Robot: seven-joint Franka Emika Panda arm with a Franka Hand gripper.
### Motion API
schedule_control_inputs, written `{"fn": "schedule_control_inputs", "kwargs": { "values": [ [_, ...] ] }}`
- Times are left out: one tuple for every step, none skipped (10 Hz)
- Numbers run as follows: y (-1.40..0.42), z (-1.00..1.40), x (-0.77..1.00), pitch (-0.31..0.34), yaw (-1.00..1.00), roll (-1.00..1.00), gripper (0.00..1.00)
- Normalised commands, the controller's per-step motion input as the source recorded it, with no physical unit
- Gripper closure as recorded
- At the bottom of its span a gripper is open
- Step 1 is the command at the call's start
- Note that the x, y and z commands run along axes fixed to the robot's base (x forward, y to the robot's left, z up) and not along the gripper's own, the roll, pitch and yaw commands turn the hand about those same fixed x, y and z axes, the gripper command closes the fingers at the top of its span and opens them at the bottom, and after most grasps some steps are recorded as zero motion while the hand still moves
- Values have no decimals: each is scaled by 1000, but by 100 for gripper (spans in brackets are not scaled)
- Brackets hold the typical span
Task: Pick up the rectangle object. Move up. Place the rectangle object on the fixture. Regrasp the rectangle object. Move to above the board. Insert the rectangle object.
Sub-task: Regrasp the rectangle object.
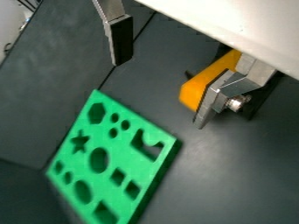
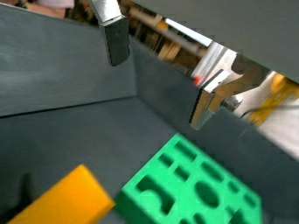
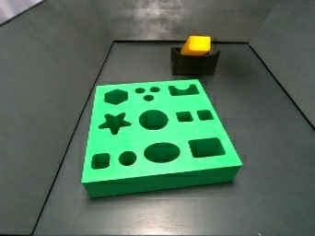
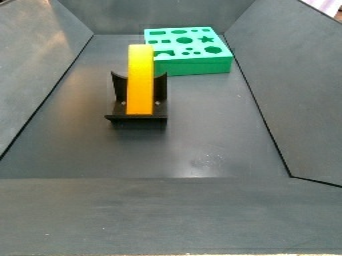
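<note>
The orange-yellow rectangle object (image 4: 139, 78) rests in the dark fixture (image 4: 136, 112) and rises out of its top; its square end (image 3: 197, 43) shows above the fixture (image 3: 194, 64). The green board (image 3: 157, 138) lies flat on the floor, apart from the fixture. My gripper (image 1: 163, 74) is open with nothing between its fingers (image 1: 117, 39), and it hangs above the floor. In both wrist views the rectangle object (image 1: 201, 81) (image 2: 68, 201) sits outside the jaws, beside one finger in the first only, and the board (image 1: 111, 162) (image 2: 193, 188) lies below. Neither side view shows the gripper (image 2: 162, 74).
Dark sloping walls (image 4: 40, 80) enclose the grey floor (image 4: 201, 160) on all sides. The board (image 4: 187, 50) lies at the far end of the bin in a side view, with the fixture in the middle.
</note>
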Motion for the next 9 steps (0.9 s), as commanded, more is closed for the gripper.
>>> {"fn": "schedule_control_inputs", "kwargs": {
  "values": [
    [-51, 43, 0, 36, 21, 1000, 0],
    [-44, 43, -10, 35, 21, 1000, 0],
    [-31, 20, -12, 32, 22, 1000, 0],
    [-26, 9, -10, 29, 22, 1000, 0],
    [-23, 6, -7, 25, 23, 1000, 0],
    [-21, 5, -3, 23, 24, 1000, 0],
    [-17, 4, 4, 21, 25, 1000, 0],
    [-19, 7, 7, 21, 26, 1000, 0],
    [-17, 9, 7, 24, 27, 1000, 0]
  ]
}}
